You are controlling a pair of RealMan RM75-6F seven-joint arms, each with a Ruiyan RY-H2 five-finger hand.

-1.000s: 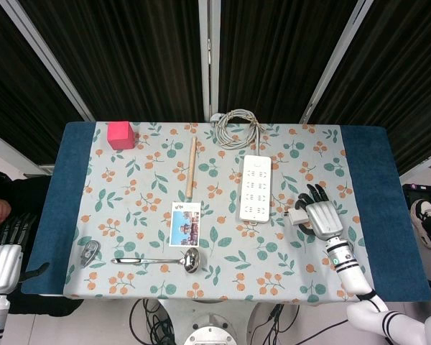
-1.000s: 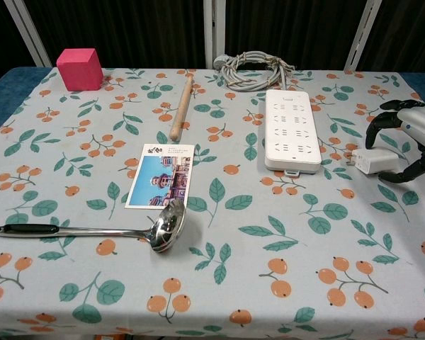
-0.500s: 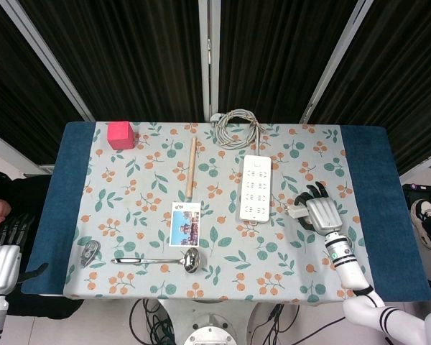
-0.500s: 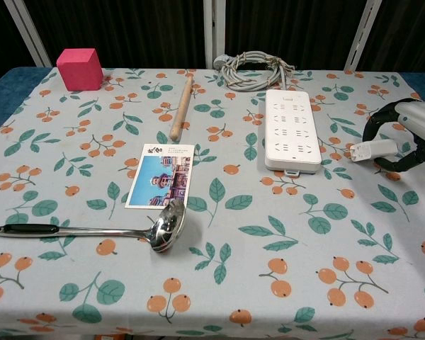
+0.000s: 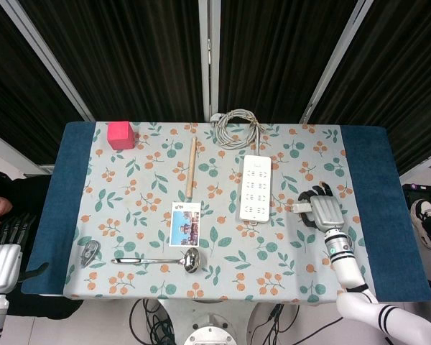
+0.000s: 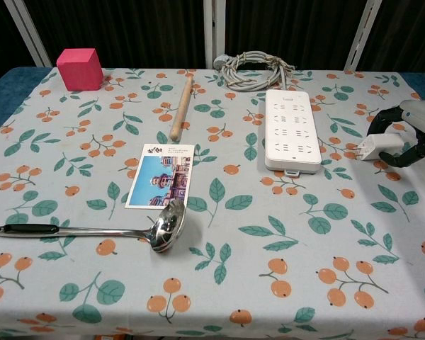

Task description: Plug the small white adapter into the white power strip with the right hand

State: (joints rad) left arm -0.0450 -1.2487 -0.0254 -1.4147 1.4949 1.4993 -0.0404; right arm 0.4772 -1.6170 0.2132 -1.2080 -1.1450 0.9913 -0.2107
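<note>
The white power strip (image 5: 256, 187) (image 6: 292, 138) lies flat at the centre right of the floral cloth, its coiled cable (image 5: 237, 128) (image 6: 253, 70) behind it. My right hand (image 5: 323, 211) (image 6: 413, 132) grips the small white adapter (image 5: 302, 208) (image 6: 377, 146) just right of the strip and resting on the cloth, its prongs pointing left toward the strip. A gap separates adapter and strip. My left hand (image 5: 3, 260) hangs off the table's front left corner, holding nothing, fingers apart.
A pink cube (image 5: 121, 134) (image 6: 79, 69) sits at the back left. A wooden stick (image 5: 191, 167), a postcard (image 5: 185, 223) (image 6: 161, 176), a steel ladle (image 5: 158, 260) (image 6: 92, 229) and a small metal item (image 5: 90, 251) lie left of the strip.
My right hand has turned the adapter, shifting slightly back; the adapter now stands more upright with prongs toward the strip.
</note>
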